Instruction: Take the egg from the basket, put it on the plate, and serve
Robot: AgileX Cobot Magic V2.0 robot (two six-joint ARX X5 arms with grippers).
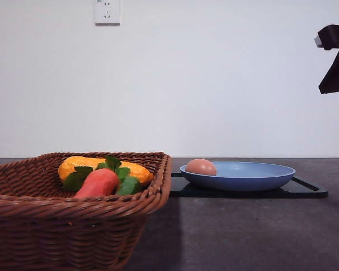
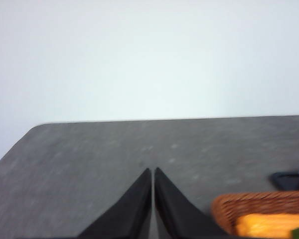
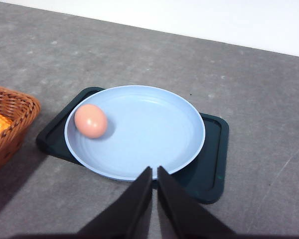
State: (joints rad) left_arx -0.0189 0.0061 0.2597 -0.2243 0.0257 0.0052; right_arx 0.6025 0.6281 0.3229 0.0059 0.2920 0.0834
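Plain white wall with a socket at the upper left backed the front view, and below it ran the dark grey surface (image 1: 243,237). At the lower left of the frame stood the basket (image 1: 73,226), holding a carrot (image 1: 98,183) with green leaves and a yellow corn cob (image 1: 79,165). Right of centre the egg (image 1: 200,167) already lay in the blue plate (image 1: 260,179), near its left rim, and the plate sat on a black tray (image 1: 308,191). So I judged the transfer done and the serving step in hand. A dark piece of my right arm hung at the upper right edge, well above the plate.

From my left wrist, my left claw (image 2: 153,174) was clenched on nothing, fingertips together at the bottom centre, over bare surface. The basket rim and corn cob showed at the lower right corner, just beside the claw.

From my right wrist, my right claw (image 3: 154,172) was likewise clenched and empty, its tips at the bottom centre over the plate's near rim. The egg rested at the plate's left side, apart from the claw. Serving would probably call for opening that claw and taking the plate rim or tray edge. The egg might roll if the plate tilted. The basket at the left edge stood close to the tray's corner.
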